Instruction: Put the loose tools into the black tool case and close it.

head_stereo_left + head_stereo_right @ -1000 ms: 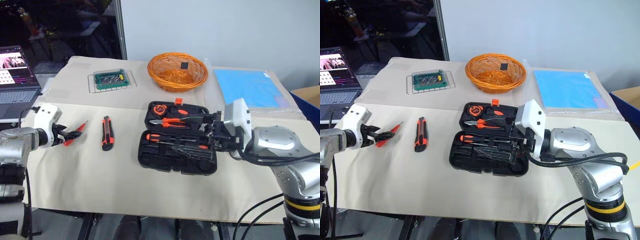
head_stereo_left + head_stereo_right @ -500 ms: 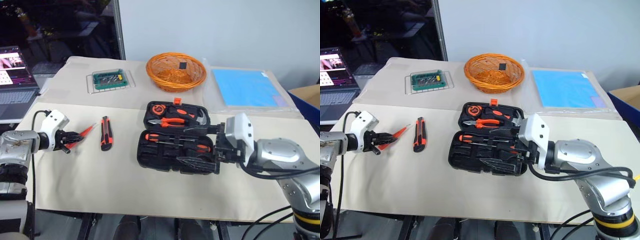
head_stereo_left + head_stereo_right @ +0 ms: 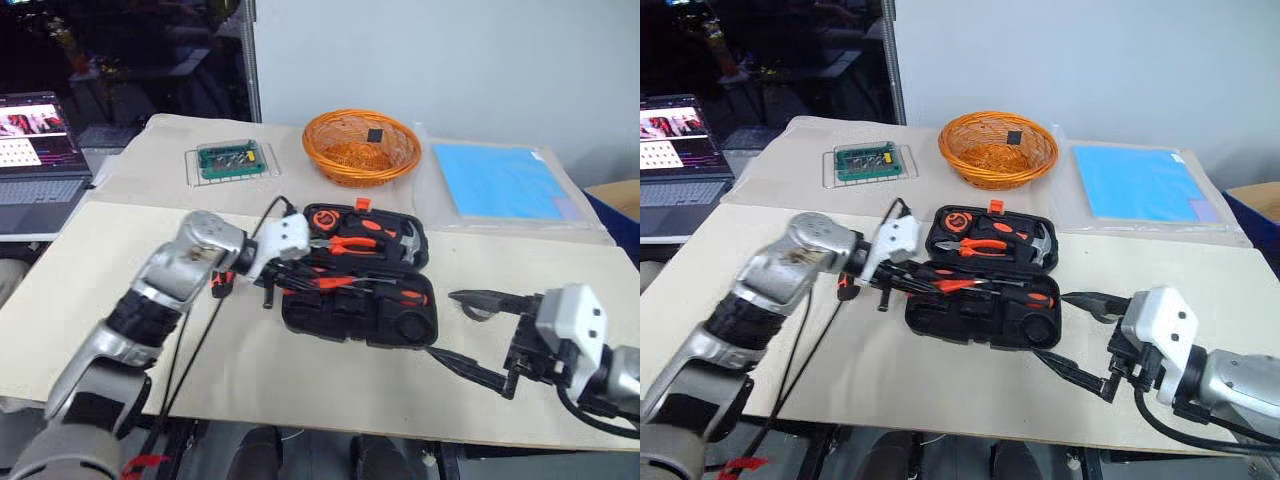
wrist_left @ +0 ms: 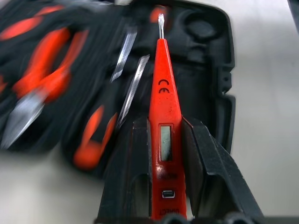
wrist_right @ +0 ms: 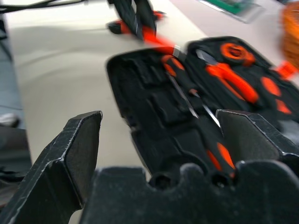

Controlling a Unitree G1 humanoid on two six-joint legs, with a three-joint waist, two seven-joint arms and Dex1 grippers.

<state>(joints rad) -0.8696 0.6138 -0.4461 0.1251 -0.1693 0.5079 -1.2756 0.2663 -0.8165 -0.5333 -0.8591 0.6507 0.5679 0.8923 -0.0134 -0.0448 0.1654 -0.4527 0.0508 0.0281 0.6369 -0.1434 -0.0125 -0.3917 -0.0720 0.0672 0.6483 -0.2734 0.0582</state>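
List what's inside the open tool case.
In the case: pliers, a hammer, two screwdrivers. The left gripper hides its left end.

bare table (image 3: 250, 380) before open black tool case (image 3: 360, 310), basket (image 3: 360, 146) behind

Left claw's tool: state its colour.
Bright orange-red tool, seen best in the left wrist view.

Left gripper (image 4: 166, 140) carried red screwdriver (image 4: 163, 107) over case (image 3: 400, 325); right gripper (image 3: 470, 335) withdrew.
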